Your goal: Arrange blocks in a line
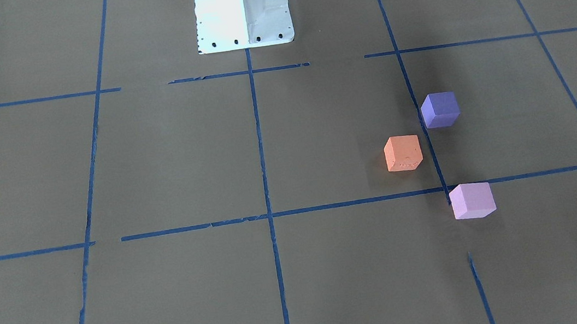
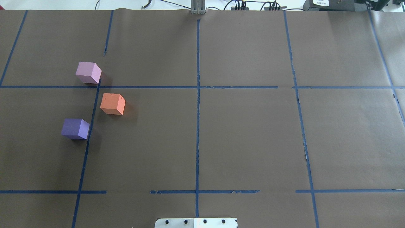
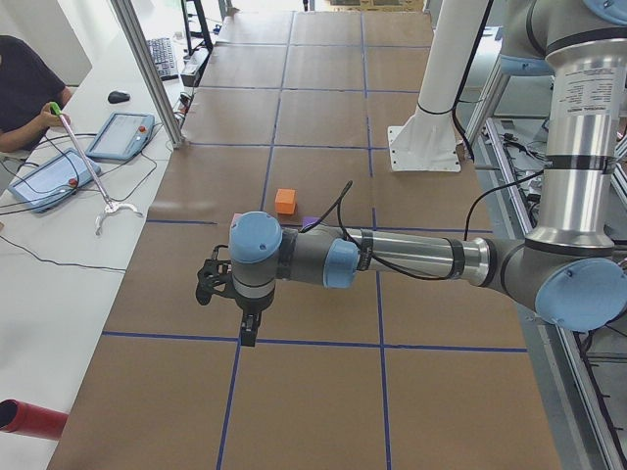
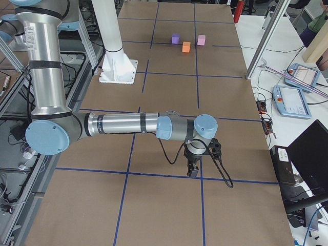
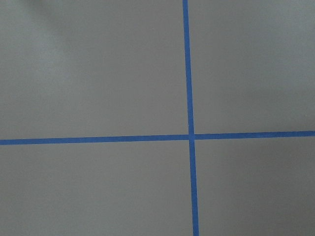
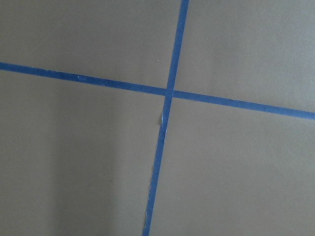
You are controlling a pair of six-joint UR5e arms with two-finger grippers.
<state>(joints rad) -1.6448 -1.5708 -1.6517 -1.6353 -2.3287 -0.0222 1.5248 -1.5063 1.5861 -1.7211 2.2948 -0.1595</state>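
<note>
Three cubes sit apart on the brown paper on my left side. In the overhead view the pale pink-lilac block (image 2: 88, 72) is farthest, the orange block (image 2: 112, 104) is in the middle and offset inward, and the dark violet-purple block (image 2: 75, 128) is nearest. They also show in the front-facing view: purple (image 1: 440, 109), orange (image 1: 403, 153), pink (image 1: 471, 200). My left gripper (image 3: 249, 333) hangs over a tape line well short of the blocks. My right gripper (image 4: 193, 171) hangs over a tape crossing on my right side. I cannot tell whether either is open or shut. Both wrist views show only paper and tape.
Blue tape lines (image 2: 197, 110) grid the paper. The white robot base (image 1: 242, 11) stands at the robot's edge of the table. A side bench carries tablets (image 3: 120, 135) and a grabber stick (image 3: 93, 176) near a seated operator (image 3: 24, 88).
</note>
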